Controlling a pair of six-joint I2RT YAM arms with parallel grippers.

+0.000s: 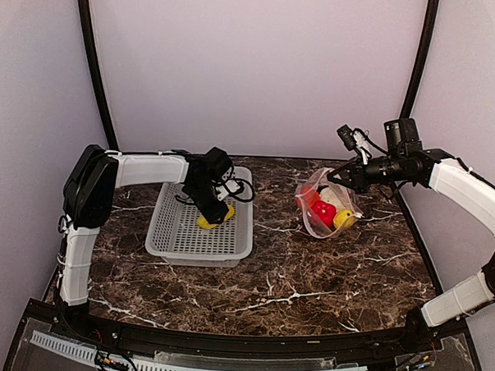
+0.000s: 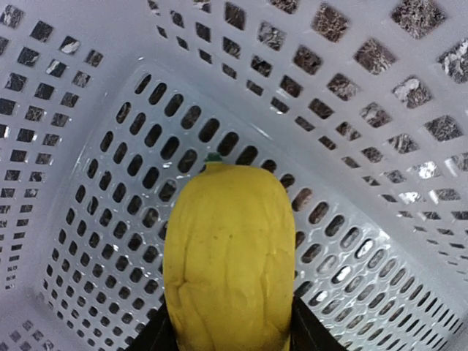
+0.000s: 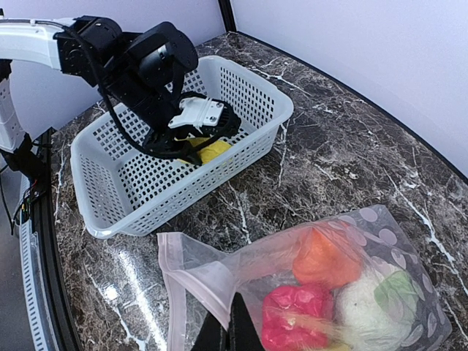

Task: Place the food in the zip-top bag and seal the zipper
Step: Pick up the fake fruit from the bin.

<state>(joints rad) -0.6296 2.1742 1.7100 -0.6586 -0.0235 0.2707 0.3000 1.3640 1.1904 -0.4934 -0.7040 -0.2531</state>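
Food (image 1: 323,212) is mostly bagged: an orange piece (image 3: 322,259), a red piece (image 3: 296,311) and a pale cabbage piece (image 3: 373,300) lie inside the zip-top bag (image 3: 398,241) near the counter's (image 1: 293,278) right far corner. One yellow piece (image 2: 228,256) sits in the white basket (image 1: 167,239) toward the left far side, clamped in the left pincer (image 1: 216,210), seemingly for lifting out. The right pincer (image 1: 346,177) pinches the bag's rim by the zipper (image 3: 170,285), holding it raised, probably so the mouth gapes for that piece; sealing is not yet done
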